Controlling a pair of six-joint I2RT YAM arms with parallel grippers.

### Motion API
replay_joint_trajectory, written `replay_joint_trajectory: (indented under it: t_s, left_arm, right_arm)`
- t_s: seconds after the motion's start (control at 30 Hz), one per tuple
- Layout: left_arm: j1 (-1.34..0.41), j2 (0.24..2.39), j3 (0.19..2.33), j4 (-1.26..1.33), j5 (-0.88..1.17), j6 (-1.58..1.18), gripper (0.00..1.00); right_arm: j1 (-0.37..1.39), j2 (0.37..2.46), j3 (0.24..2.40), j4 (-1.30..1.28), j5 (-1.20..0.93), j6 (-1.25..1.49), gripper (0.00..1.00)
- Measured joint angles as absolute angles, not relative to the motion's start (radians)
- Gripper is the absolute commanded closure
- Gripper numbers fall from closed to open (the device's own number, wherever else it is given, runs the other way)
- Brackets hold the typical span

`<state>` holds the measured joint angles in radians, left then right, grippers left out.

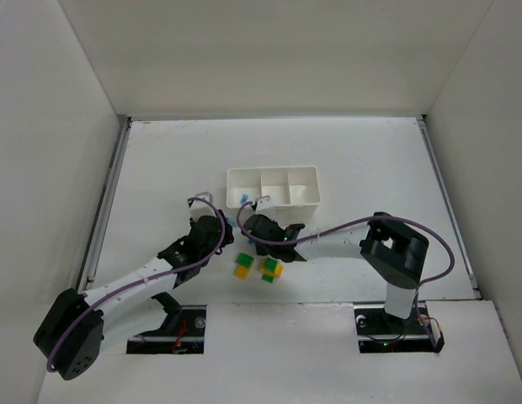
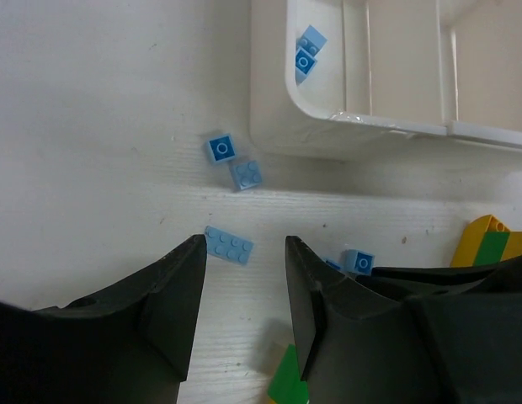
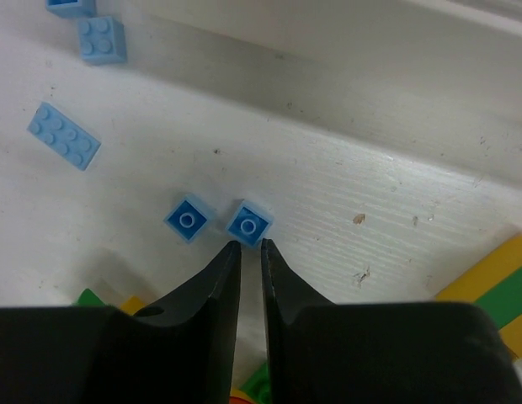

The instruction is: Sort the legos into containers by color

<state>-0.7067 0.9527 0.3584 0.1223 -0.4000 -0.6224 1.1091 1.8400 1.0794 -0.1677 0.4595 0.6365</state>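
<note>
Nearest the arm bases, 2 lego stacks of green and yellow stand side by side on the white table [image 1: 362,160]: the first stack [image 1: 242,268] toward the left arm, the second stack [image 1: 270,268] toward the right arm. Just beyond them the 2 grippers come tip to tip.

The left gripper [image 2: 244,273] hangs low over the table, its fingers spread with nothing between them. A flat 8-stud blue brick [image 2: 229,245] lies on the table just past the gap.

The right gripper [image 3: 247,250] points down at the table with its fingers pressed almost together, leaving only a thin slit with no brick in it. An upside-down 4-stud blue brick [image 3: 249,225] lies right at its tips; whether it touches them cannot be told. A second 4-stud brick [image 3: 187,220] lies just beside that one.

Farther on, 2 more small blue bricks [image 2: 220,148] lie close together by the near corner of the tray [image 1: 300,190]. Its 3 compartments run in a row, and the one on the left arm's side holds 2 further blue legos [image 2: 307,49] near its outer wall.
</note>
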Motion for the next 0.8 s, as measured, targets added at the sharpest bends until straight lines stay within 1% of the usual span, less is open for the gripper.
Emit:
replay_joint_trajectory:
  t_s: [0.17, 0.33, 0.43, 0.6, 0.8]
  left_arm:
    - [-0.699, 0.996, 0.358, 0.141, -0.4, -0.621, 0.61]
    - [-0.687, 1.115, 0.361, 0.181, -0.403, -0.611, 0.63]
    - [-0.687, 1.183, 0.365, 0.2, -0.407, -0.609, 0.63]
    - [-0.685, 1.236, 0.393, 0.225, -0.409, -0.607, 0.63]
    - [-0.677, 1.253, 0.43, 0.26, -0.416, -0.607, 0.63]
  right_arm:
    - [1.121, 1.767, 1.043, -0.162, 0.48, 0.623, 0.78]
    - [1.121, 1.641, 1.037, -0.15, 0.488, 0.593, 0.78]
    - [1.121, 1.603, 1.06, -0.147, 0.493, 0.558, 0.78]
    - [1.091, 1.62, 1.15, -0.126, 0.484, 0.484, 0.78]
    - [0.982, 1.742, 1.297, -0.054, 0.423, 0.434, 0.78]
